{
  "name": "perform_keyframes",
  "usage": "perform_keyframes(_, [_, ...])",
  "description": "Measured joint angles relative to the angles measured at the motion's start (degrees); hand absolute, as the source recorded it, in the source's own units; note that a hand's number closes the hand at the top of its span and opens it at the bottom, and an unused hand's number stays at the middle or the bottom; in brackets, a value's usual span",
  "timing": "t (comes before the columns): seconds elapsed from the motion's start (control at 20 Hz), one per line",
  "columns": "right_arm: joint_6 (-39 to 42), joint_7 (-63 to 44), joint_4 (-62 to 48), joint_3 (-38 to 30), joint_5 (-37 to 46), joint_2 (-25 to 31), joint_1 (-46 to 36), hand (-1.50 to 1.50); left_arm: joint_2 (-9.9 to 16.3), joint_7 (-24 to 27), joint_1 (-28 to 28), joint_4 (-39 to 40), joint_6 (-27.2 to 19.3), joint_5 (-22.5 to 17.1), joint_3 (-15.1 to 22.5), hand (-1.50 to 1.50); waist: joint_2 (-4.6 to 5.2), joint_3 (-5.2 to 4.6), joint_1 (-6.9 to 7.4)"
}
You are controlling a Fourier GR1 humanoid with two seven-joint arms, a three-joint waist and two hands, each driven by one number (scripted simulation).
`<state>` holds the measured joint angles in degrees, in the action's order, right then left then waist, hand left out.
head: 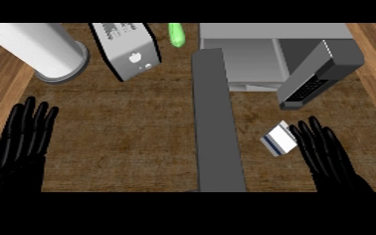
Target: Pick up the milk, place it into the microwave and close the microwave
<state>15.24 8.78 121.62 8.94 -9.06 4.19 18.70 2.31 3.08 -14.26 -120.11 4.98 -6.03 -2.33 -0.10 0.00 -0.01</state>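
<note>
The counter [132, 129] is a dark, rough-grained brown top, edged by lighter wooden strips at its left and right sides. At its far right corner stands the microwave [249, 55], its cavity open and pale grey inside; its door [218, 124] swings out as a long grey slab across the middle of the counter toward the near edge. A grey handset-like block [317, 74] leans at the microwave's right. The milk [278, 138], a small white carton with a blue stripe, lies tilted near the counter's near right corner, between the door and the right hand [323, 152]. That hand is spread flat, fingers straight, its fingertips just beside the carton, holding nothing. The left hand [26, 134] rests open at the near left edge. At the far edge stand a white cylinder [47, 50], a toaster [126, 50] and a green object [176, 35].
</note>
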Motion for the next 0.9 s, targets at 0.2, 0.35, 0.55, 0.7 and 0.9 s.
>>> perform_keyframes(0.2, [-3.33, 3.28, -2.84, 0.14, 5.81, -1.80, -0.36, -1.50, -0.11, 0.75, -2.78, -1.40, 1.14, -0.20, 0.26, -1.50, 0.01, 0.00, 0.10])
perform_keyframes(0.35, [-5.79, 6.44, -5.74, -0.71, 8.76, -2.75, -1.07, -1.50, -0.56, 3.52, -5.40, -0.83, 2.40, -0.27, 0.27, -1.50, 0.02, 0.00, 0.17])
perform_keyframes(0.55, [-7.94, 8.59, -8.78, -2.87, 10.30, -2.83, -2.60, -1.50, -0.28, 5.62, -8.66, -1.54, 3.94, -1.32, -0.40, -1.50, 0.04, 0.00, 0.23])
perform_keyframes(0.7, [-8.35, 10.73, -12.23, -4.69, 10.53, -2.63, -3.54, -1.50, -0.63, 6.49, -10.21, -2.02, 4.44, -0.77, -0.09, -1.50, 0.04, 0.01, 0.23])
perform_keyframes(0.9, [-9.10, 12.98, -17.51, -6.33, 11.36, -2.58, -5.62, -1.50, -0.98, 7.26, -13.20, -3.85, 5.86, -0.84, 0.30, -1.50, 0.04, 0.00, 0.29])
